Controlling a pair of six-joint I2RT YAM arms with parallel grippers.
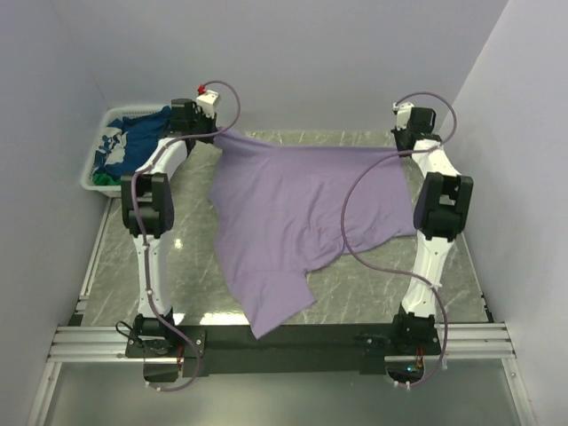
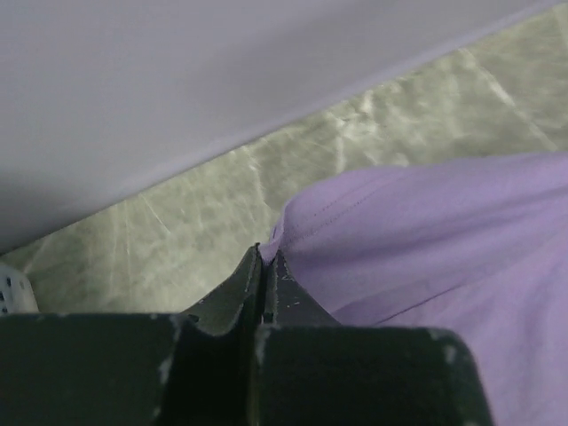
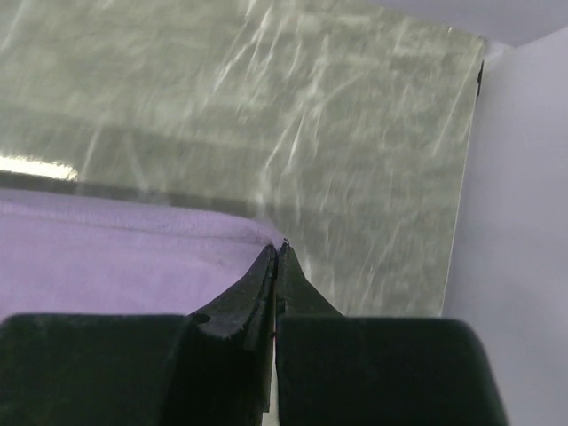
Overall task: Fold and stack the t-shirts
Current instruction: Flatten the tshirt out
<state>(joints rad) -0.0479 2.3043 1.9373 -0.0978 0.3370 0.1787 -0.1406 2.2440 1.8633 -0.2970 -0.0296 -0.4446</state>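
Observation:
A large lavender-purple t-shirt (image 1: 293, 213) hangs stretched between both grippers at the far side of the table, its lower part trailing toward the near edge. My left gripper (image 1: 216, 135) is shut on its far-left corner; the left wrist view shows the purple cloth (image 2: 426, 240) pinched at the fingertips (image 2: 266, 253). My right gripper (image 1: 401, 151) is shut on its far-right corner; the right wrist view shows the purple hem (image 3: 133, 257) meeting the closed tips (image 3: 277, 248). Navy blue and green shirts (image 1: 133, 142) lie in the basket.
A white slatted plastic basket (image 1: 98, 146) stands at the far left against the wall. Walls close in the table on the left, far and right sides. The grey marbled table top (image 1: 373, 293) shows around the shirt.

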